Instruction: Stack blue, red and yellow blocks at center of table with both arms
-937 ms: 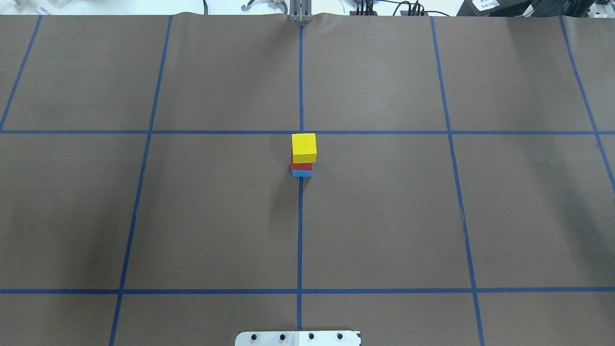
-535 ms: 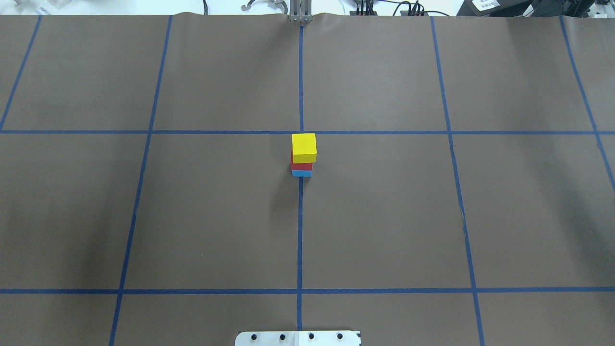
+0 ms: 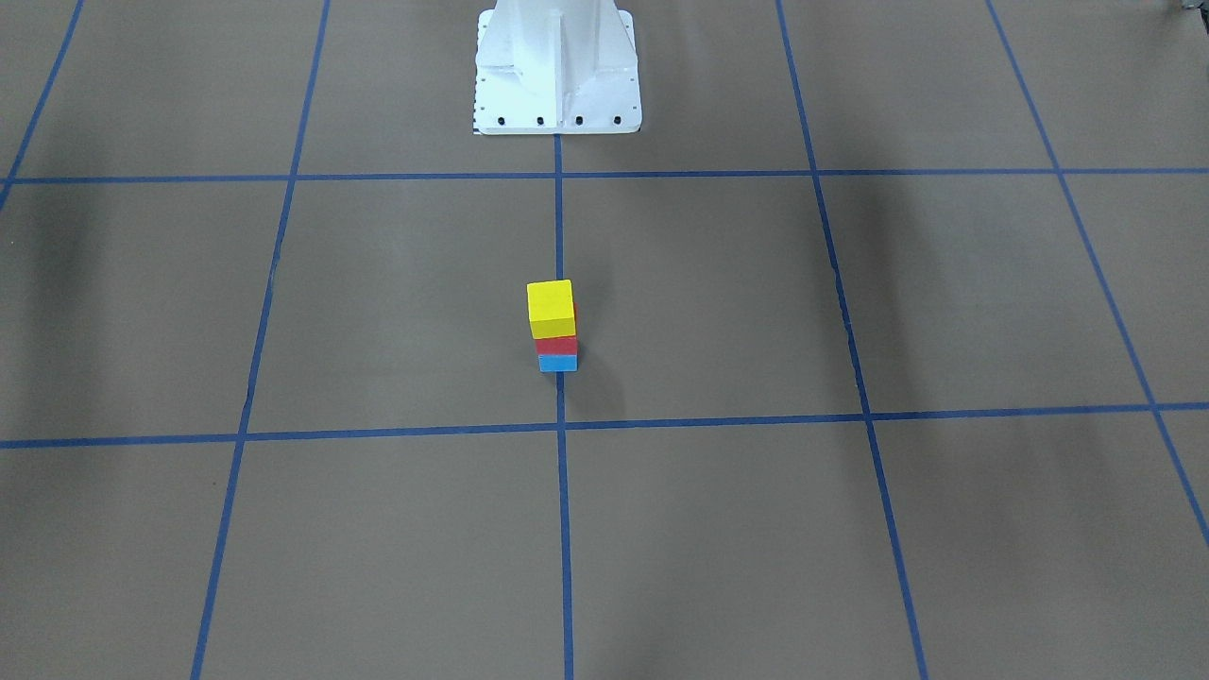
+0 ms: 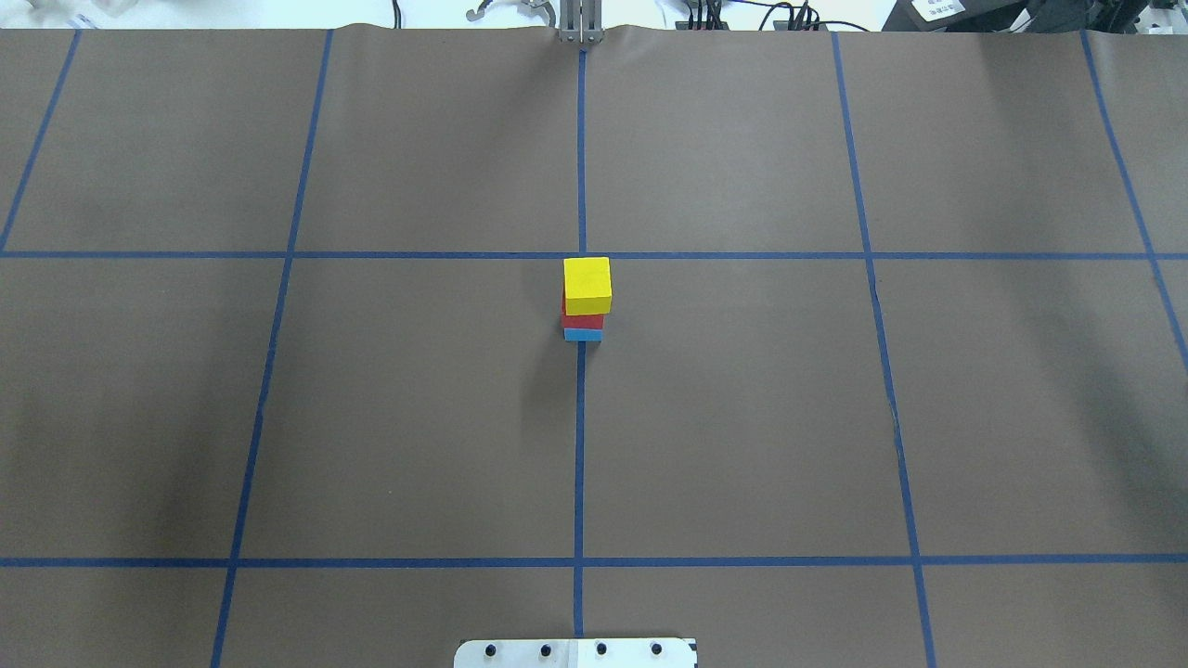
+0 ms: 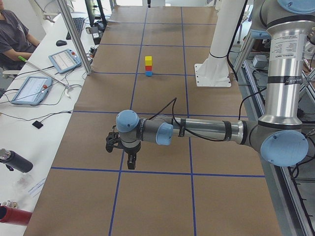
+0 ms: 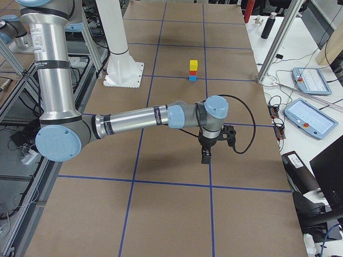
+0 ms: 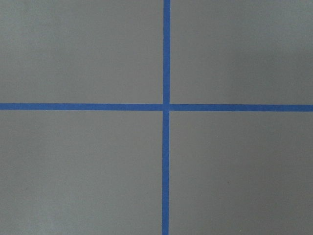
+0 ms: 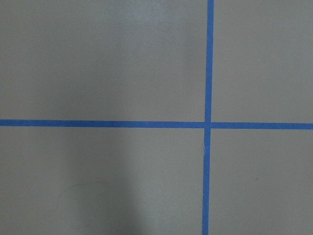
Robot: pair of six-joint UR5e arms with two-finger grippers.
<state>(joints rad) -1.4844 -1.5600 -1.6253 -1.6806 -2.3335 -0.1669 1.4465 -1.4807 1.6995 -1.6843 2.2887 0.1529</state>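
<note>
Exterior left, left gripper (image 5: 131, 165) over table (image 5: 162, 201), exterior right, right gripper (image 6: 206, 158), cannot tell either's opening

No writing can be read; the print on the white label (image 4: 937, 7) is too small.

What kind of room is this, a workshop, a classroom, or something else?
Most likely a robotics research lab. A robot arm reaches over a table taped into a blue grid, three stacked blocks sit at its middle, and control tablets lie on a side bench.
</note>
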